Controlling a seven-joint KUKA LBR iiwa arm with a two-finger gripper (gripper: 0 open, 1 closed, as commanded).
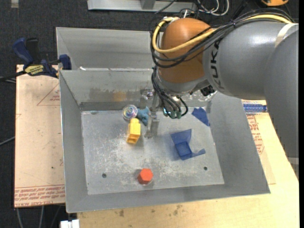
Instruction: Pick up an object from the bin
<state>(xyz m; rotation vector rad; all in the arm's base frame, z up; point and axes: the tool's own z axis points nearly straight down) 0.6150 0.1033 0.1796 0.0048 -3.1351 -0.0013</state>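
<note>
The pincer is low in the bin, near the middle of the floor toward the back wall. Just beside it, on the view's left, lies a yellow block. That is the relation that matters: the block is to the side of the tip, not under it, and whether the two touch cannot be made out. The block's long axis runs from the back wall toward the near rim, leaning slightly, so it lies about parallel to the pincer's shaft. I cannot tell whether the pincer is spread or pressed together, and nothing is visibly held in it. My judgement is that a small sideways shift to the view's left would be needed to straddle the block across its short side. A round silvery thing sits just behind the block. A blue folded piece lies on the pincer's other side, and a small red lump is well apart near the front. For writing, black letters on the arm are partly hidden by cables, and "UK" can be read.
</note>
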